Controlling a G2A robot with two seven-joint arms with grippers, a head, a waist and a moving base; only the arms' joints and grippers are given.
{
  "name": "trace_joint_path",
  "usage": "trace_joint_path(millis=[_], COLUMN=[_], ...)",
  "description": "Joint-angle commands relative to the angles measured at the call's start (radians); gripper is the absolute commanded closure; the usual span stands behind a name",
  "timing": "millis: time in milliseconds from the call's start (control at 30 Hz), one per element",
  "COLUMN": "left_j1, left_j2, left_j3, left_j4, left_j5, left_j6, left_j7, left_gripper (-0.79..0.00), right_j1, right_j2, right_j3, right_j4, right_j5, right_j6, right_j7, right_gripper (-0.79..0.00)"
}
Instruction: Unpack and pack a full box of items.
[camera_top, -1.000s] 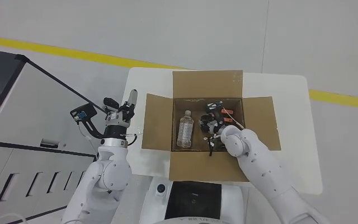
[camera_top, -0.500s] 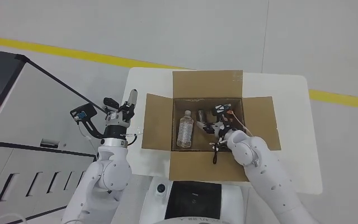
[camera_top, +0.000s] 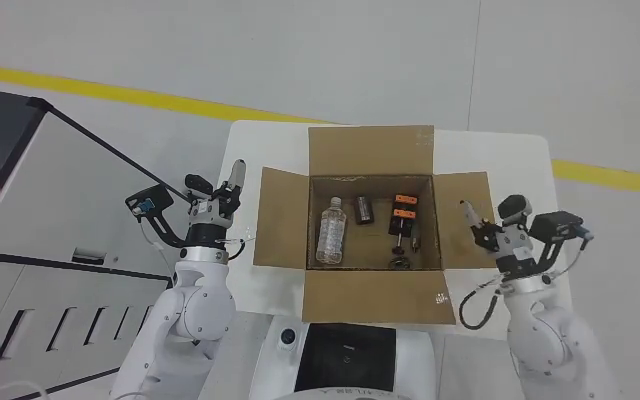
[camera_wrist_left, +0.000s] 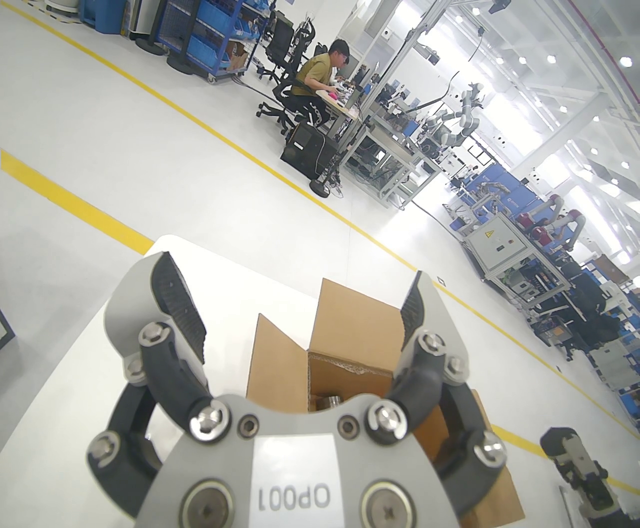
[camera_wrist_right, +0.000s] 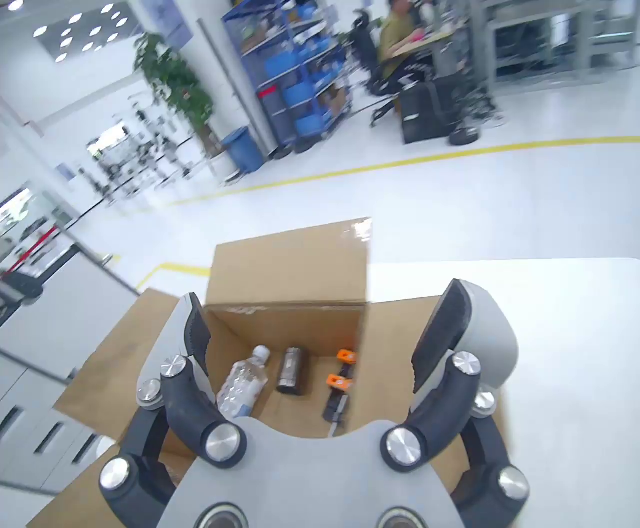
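While open, box (camera_top: 372, 150) with bottle (camera_top: 331, 230), cylinder (camera_top: 364, 210)

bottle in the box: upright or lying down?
Lying down. The clear plastic water bottle lies on its side on the floor of the open brown cardboard box, cap toward the far flap.

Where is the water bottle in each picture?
Top view: the water bottle lies flat inside the cardboard box, next to the dark can.
Left wrist view: hidden behind the box's near wall.
Right wrist view: on the box floor, beside the same can.
Shared landmark: the open cardboard box.
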Motion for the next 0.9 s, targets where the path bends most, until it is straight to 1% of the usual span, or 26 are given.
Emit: trace_joint_path(millis=[0,67,133,167,233,667,733,867], left_j1=[0.005,0.032,0.064,0.078,0.078,0.078,0.078,0.078], left_j2=[0.0,0.002,0.003,0.002,0.002,0.002,0.002,0.002], left_j3=[-0.017,-0.046,-0.075,-0.088,-0.088,-0.088,-0.088,-0.088], left_j4=[-0.007,-0.009,-0.011,-0.016,-0.016,-0.016,-0.016,-0.016], left_j5=[-0.033,-0.037,-0.045,-0.061,-0.061,-0.061,-0.061,-0.061], left_j6=[-0.05,-0.079,-0.089,-0.088,-0.088,-0.088,-0.088,-0.088], left_j7=[-0.007,-0.012,-0.013,-0.02,-0.02,-0.02,-0.02,-0.02], left_gripper=[-0.785,-0.785,-0.785,-0.785,-0.785,-0.785,-0.785,-0.785], right_j1=[-0.033,-0.043,-0.046,-0.049,-0.048,-0.044,-0.018,0.085], right_j2=[-0.001,-0.001,-0.003,-0.004,-0.005,-0.005,-0.003,0.007], right_j3=[0.067,0.112,0.139,0.14,0.133,0.131,0.118,0.105], right_j4=[0.039,0.097,0.159,0.187,0.228,0.229,0.246,0.372], right_j5=[0.065,0.124,0.188,0.216,0.252,0.25,0.242,0.418], right_j6=[0.002,-0.003,-0.02,-0.035,-0.062,-0.064,-0.093,-0.167], right_j7=[-0.024,-0.025,-0.035,-0.036,-0.009,-0.003,0.036,0.276], right_gripper=[-0.785,-0.785,-0.785,-0.785,-0.785,-0.785,-0.785,-0.785])
